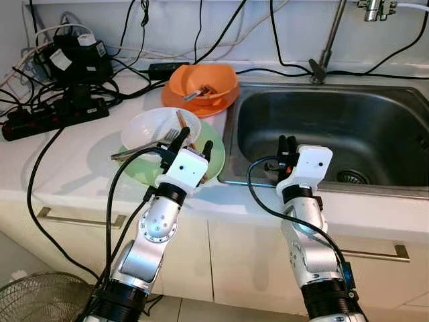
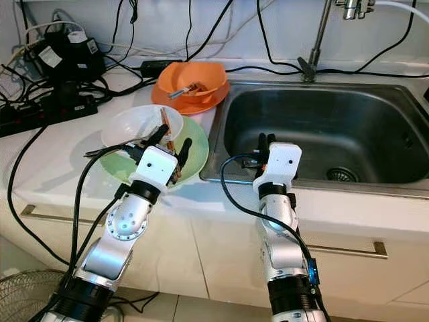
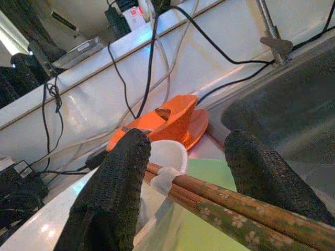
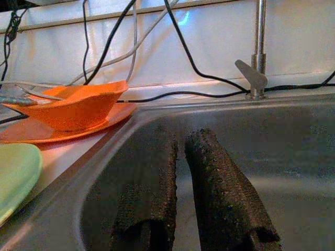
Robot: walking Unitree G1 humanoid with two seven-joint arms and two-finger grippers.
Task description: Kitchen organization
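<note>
while poised over the dishes at the bench edge:
left gripper (image 1: 189, 142): fingers spread wide, one either side of the chopsticks, not pinching them
chopsticks (image 3: 230, 206): brown wooden pair with a small flower pattern, bound near one end by a pale band, passing between the left fingers (image 3: 112, 196) and slanting over the white bowl and green plate
white bowl (image 1: 151, 124): sitting on the green plate, just ahead of the left gripper
fork (image 1: 144, 149): metal, resting across the white bowl, tines toward the chopsticks
green plate (image 1: 214, 157): flat on the bench, close beside the sink's left rim
orange bowl (image 1: 203, 82): on an orange plate farther back, near the wall, with some utensil inside, too small to name
right gripper (image 1: 287, 149): fingers pressed together, empty, hovering at the sink's front rim and pointing into the basin
sink (image 1: 375, 114): stainless steel, drain at the bottom right, tap at the back
bench (image 1: 74, 157): white, with black power strip (image 1: 53, 115) and tangled cables at the back left
</note>
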